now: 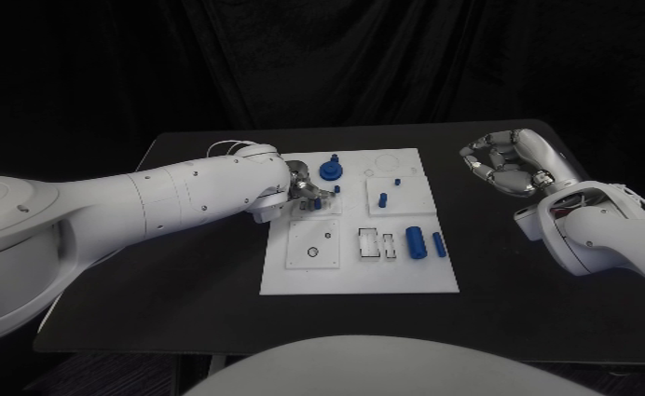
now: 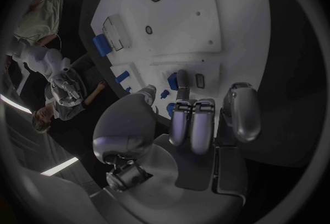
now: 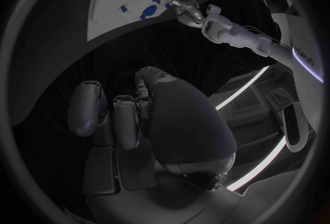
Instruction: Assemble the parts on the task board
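The flat white rectangular task board (image 1: 358, 270) lies in the middle of the black table (image 1: 175, 293), within reach of both arms, so either hand can work it without shifting it. Several small blue plastic parts rest on it: a blue round knob-like part (image 1: 334, 170) at the far edge, a short blue peg (image 1: 383, 198) near the centre, and two blue cylinders (image 1: 417, 241) lying side by side toward the board's right edge, just beside a pair of empty rectangular recesses (image 1: 368, 242).

The silver left hand (image 1: 304, 185) is over the board's far left area. Its fingers (image 2: 182, 83) hover above the board over small blue parts there (the head view makes the fingertips look close against one). Whether it actually pinches a part cannot be told; the fingers are drawn fairly close together.

The silver right hand (image 1: 504, 163) hangs above the table, well apart from the board on its right side, probably parked clear of the work. Its fingers (image 3: 127, 119) are curled inward, holding nothing.
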You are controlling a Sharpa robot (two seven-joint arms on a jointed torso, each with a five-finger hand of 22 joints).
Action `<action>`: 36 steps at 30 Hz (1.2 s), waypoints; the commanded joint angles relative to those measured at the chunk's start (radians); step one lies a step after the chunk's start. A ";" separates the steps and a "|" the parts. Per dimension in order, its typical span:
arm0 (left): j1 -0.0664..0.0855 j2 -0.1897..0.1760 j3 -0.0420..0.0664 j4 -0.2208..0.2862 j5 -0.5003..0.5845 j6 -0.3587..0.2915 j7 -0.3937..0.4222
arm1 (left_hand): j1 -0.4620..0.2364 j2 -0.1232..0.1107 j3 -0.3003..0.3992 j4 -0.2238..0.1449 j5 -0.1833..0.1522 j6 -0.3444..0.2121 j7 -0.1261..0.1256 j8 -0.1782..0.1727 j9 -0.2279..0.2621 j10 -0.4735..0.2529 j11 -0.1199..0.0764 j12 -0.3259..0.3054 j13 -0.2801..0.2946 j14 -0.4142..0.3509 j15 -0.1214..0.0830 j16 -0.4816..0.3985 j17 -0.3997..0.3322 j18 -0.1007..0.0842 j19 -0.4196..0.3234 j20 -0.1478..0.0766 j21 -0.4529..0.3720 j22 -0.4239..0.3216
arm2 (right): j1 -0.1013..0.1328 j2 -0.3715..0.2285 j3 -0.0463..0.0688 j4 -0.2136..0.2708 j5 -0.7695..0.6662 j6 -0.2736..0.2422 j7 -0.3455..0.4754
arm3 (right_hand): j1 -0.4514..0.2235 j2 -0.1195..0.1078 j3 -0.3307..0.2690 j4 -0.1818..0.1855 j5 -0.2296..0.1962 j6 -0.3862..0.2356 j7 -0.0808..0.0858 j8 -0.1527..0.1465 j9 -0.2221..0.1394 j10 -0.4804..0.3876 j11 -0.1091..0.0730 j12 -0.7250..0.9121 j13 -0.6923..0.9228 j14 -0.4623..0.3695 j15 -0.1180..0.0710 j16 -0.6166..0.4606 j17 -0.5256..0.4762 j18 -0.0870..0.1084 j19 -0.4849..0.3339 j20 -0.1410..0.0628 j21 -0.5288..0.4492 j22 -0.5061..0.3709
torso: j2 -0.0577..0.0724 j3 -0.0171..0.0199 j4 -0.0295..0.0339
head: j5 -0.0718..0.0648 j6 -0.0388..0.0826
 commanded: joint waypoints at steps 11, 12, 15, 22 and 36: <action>-0.018 -0.049 -0.012 0.057 -0.068 -0.137 0.043 | 0.096 0.064 -0.062 -0.003 0.069 0.012 -0.026 0.116 0.088 0.107 -0.026 0.004 0.263 0.104 -0.021 0.003 0.263 -0.002 0.040 -0.022 0.077 0.196 | -0.002 -0.003 0.001 -0.001 -0.002 0.008 -0.016 | -0.010 -0.003 0.006 0.001 0.006 -0.005 0.002 0.006 -0.001 -0.005 -0.001 -0.001 0.041 0.052 -0.002 -0.003 0.148 0.010 -0.008 0.000 -0.005 0.156 | 0.000 0.0000 0.0002 | 0.006 0.000; -0.018 -0.053 -0.012 0.063 -0.075 -0.148 0.049 | 0.101 0.065 -0.064 -0.003 0.071 0.014 -0.028 0.122 0.092 0.107 -0.027 0.004 0.263 0.104 -0.022 0.003 0.263 -0.004 0.044 -0.023 0.086 0.198 | -0.002 -0.002 0.001 -0.001 -0.002 0.008 -0.016 | -0.010 -0.003 0.006 0.001 0.006 -0.005 0.002 0.006 -0.001 -0.005 -0.001 -0.001 0.041 0.052 -0.002 -0.003 0.148 0.010 -0.008 0.000 -0.005 0.156 | 0.000 0.0000 0.0002 | 0.007 0.000; -0.016 -0.072 -0.011 0.088 -0.096 -0.196 0.076 | 0.121 0.066 -0.074 -0.003 0.079 0.018 -0.033 0.141 0.108 0.107 -0.033 0.004 0.263 0.104 -0.027 0.003 0.263 -0.008 0.053 -0.027 0.106 0.204 | -0.002 -0.001 0.001 -0.003 -0.002 0.009 -0.016 | -0.010 -0.003 0.006 0.001 0.006 -0.005 0.002 0.006 -0.001 -0.005 -0.001 -0.001 0.041 0.052 -0.002 -0.003 0.148 0.010 -0.008 0.000 -0.005 0.156 | 0.000 -0.0001 -0.0002 | 0.010 0.000; -0.003 -0.113 -0.011 0.138 -0.112 -0.271 0.130 | 0.149 0.072 -0.084 -0.003 0.097 0.026 -0.042 0.170 0.129 0.107 -0.040 0.004 0.263 0.104 -0.034 0.003 0.263 -0.014 0.065 -0.034 0.136 0.212 | -0.002 0.001 0.001 -0.006 -0.002 0.009 -0.016 | -0.012 -0.003 0.006 0.002 0.006 -0.005 0.002 0.006 -0.001 -0.006 -0.001 -0.001 0.041 0.052 -0.002 -0.004 0.148 0.010 -0.008 0.000 -0.005 0.156 | 0.000 -0.0003 0.0000 | 0.012 0.000; 0.081 -0.189 -0.011 0.167 -0.022 -0.186 0.146 | 0.238 0.069 -0.093 -0.021 0.128 0.029 -0.054 0.197 0.147 0.107 -0.052 0.004 0.263 0.104 -0.045 0.003 0.263 -0.024 0.083 -0.045 0.183 0.225 | -0.002 0.014 0.001 -0.023 -0.002 0.009 -0.012 | -0.013 -0.003 0.006 0.003 0.006 -0.005 0.002 0.007 -0.001 -0.006 -0.001 -0.002 0.040 0.052 -0.002 -0.004 0.148 0.011 -0.008 0.000 -0.007 0.156 | 0.000 -0.0008 0.0000 | 0.021 0.000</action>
